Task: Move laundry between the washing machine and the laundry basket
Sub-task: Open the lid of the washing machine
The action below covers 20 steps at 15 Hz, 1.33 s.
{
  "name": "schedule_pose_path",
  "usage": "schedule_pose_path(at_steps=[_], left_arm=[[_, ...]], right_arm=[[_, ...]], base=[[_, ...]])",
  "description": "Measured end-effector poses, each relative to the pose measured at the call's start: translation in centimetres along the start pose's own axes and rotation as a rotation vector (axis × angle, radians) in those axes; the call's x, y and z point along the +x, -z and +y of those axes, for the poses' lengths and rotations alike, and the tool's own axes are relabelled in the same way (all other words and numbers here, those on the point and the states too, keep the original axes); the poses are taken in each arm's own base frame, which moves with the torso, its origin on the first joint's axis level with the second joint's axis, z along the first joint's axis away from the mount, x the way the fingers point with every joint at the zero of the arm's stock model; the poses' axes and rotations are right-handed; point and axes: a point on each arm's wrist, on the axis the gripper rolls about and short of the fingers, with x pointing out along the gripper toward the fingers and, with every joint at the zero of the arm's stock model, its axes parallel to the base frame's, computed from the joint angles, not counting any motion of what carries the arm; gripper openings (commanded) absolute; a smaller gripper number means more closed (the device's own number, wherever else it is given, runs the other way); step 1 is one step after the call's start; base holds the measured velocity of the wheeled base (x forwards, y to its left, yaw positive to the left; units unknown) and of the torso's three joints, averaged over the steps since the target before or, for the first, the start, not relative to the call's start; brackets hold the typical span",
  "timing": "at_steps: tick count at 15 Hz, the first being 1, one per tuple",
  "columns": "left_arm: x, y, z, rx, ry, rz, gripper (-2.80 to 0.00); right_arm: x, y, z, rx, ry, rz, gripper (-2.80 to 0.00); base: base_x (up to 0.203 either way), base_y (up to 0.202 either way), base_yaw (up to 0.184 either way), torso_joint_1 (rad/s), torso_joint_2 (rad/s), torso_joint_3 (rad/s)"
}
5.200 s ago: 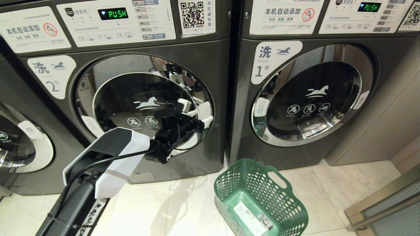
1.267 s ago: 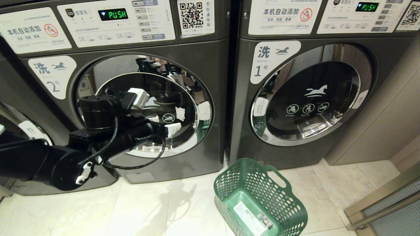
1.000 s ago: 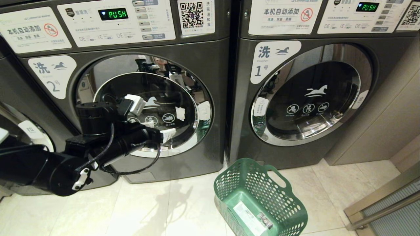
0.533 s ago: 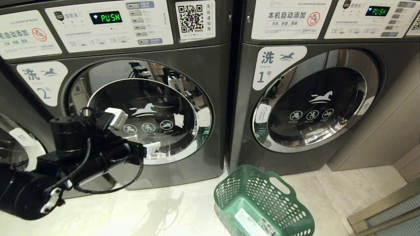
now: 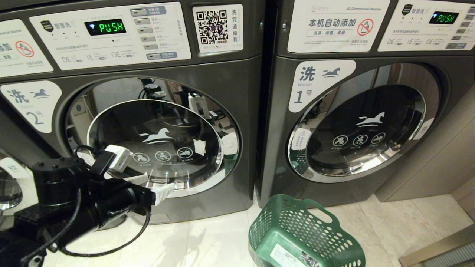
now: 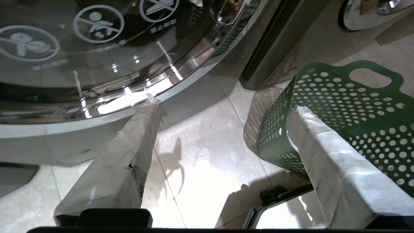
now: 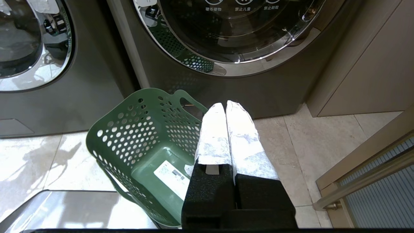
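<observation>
Here, noted in order from the task items outward.

Washing machine: the washing machine (image 5: 148, 122), labelled 2, stands left of the like machine marked 1 (image 5: 371, 111); its round chrome-rimmed door (image 5: 156, 142) looks shut, display reads PUSH.
Laundry: no garment visible in any view; the drum behind the dark glass cannot be made out, possibly hiding it.
Laundry basket: the laundry basket (image 5: 304, 237) sits on the pale tiled floor (image 5: 207, 237) in front of the gap between the two machines, tilted; only a white label on its bottom shows inside.
Left gripper: the left gripper (image 5: 146, 185) is low, before the door's lower left rim; jaws spread wide, holding nothing. In the left wrist view one taped finger (image 6: 136, 139) points at the chrome rim; contact uncertain. The other finger (image 6: 326, 161) only overlaps the basket in that view.
Right gripper: the right gripper (image 7: 226, 108) hangs by the basket's right side, short of it, taped fingers pressed together, empty.
</observation>
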Motion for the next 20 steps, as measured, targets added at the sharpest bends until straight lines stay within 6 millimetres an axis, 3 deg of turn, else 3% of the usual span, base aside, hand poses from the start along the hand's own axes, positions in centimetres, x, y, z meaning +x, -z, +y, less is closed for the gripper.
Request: schedule_pose_path(at_steps=[4,8,12,20], left_arm=[[3.3,0.1,-0.8,0.078,0.098,-0.052,0.00],[9.3,-0.5,-1.5,0.145,0.155,-0.093,0.00],[14.8,-0.3,-1.6,0.176,0.090,-0.118,0.00],[20.4,-1.2,-2.0,0.172,0.127,-0.221,0.00]], right_arm=[[0.0,0.0,0.0,0.000,0.000,0.000,-2.80],[0.0,0.0,0.0,0.000,0.000,0.000,-2.80],[0.0,0.0,0.0,0.000,0.001,0.000,-2.80],[0.0,0.0,0.0,0.000,0.000,0.000,-2.80]], base=[[0.000,0.000,0.000,0.000,0.00,0.000],[0.000,0.000,0.000,0.000,0.00,0.000],[0.000,0.000,0.000,0.000,0.00,0.000],[0.000,0.000,0.000,0.000,0.00,0.000]])
